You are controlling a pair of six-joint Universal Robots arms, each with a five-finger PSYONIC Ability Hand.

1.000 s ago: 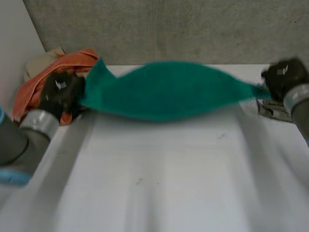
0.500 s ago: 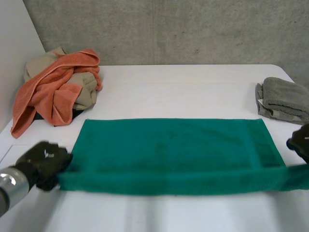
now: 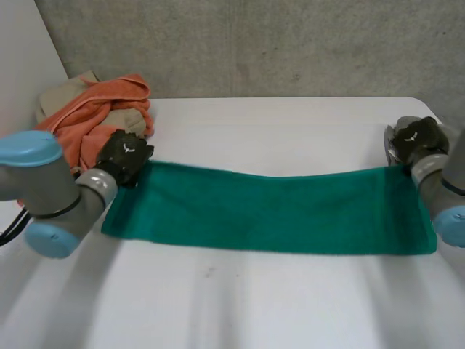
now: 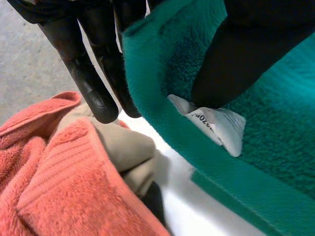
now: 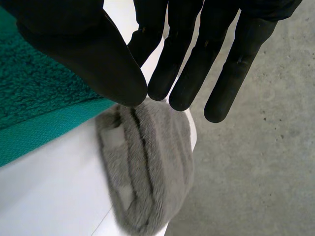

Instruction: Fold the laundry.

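Nearest you, the table is bare white along its whole front, so you have open room there. Beyond that strip the green towel lies as a long flat band from side to side, its near edge almost straight. At the far left corner your left hand grips the towel. In the left wrist view the thumb presses the cloth by a white label, with the fingers behind the edge. At the far right corner your right hand grips the towel too. Its fingers are straight and its thumb is over the towel's edge, pinching it. Just past those fingertips sits a folded grey towel, close to the table's edge. Just behind the left hand lies an orange towel heaped on beige cloth.
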